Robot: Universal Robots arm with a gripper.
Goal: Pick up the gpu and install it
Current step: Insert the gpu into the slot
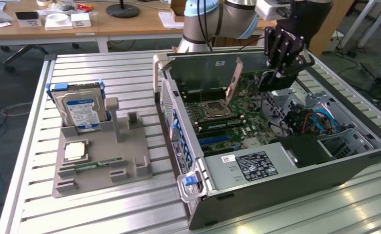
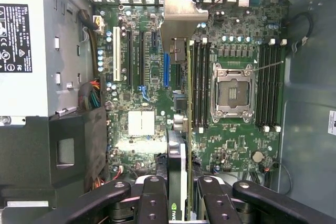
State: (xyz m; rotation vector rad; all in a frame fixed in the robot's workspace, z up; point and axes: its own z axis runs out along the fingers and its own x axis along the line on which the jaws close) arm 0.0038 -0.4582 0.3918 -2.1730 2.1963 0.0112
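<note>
Grey plastic holder (image 1: 99,161) on the slatted metal worktop (image 1: 79,68) at the exterior view's left, carrying an upright silver hard drive with blue-white label (image 1: 79,111) and a slim green RAM stick (image 1: 99,164) lying flat. Further right, open grey computer case (image 1: 294,170) with green motherboard (image 1: 232,122) exposed. Over its right part, black hand (image 1: 283,73) pinching the thin dark gpu with silvery end bracket (image 2: 177,161): card on edge above the motherboard, inside the case, bracket toward the vented wall.
</note>
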